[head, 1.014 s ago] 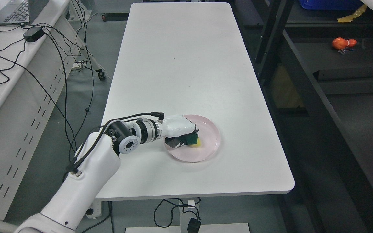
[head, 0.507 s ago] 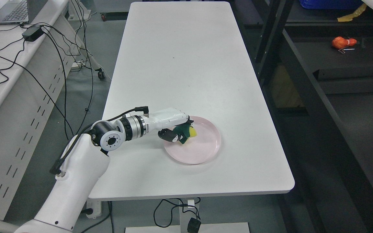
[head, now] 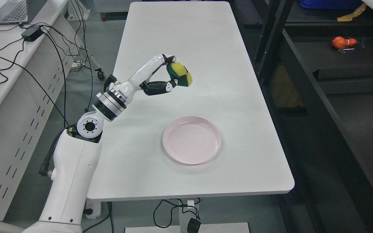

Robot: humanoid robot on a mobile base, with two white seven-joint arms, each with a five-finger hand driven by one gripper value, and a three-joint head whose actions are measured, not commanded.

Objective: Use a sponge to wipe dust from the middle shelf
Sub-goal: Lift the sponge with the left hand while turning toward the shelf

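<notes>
Left hand (head: 163,76): raised above the white table (head: 186,48), fingers and thumb pinching a yellow-and-green sponge (head: 180,74) held clear of the tabletop. Pink plate (head: 191,139): on the table nearer the front edge, well apart from the sponge. Dark shelving unit (head: 319,74): right of the table, an orange object (head: 343,42) on one shelf.

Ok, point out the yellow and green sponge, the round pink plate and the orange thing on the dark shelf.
yellow and green sponge (head: 180,74), head view, yellow face
round pink plate (head: 191,139), head view, bare centre
orange thing (head: 341,42), head view, main body
</notes>
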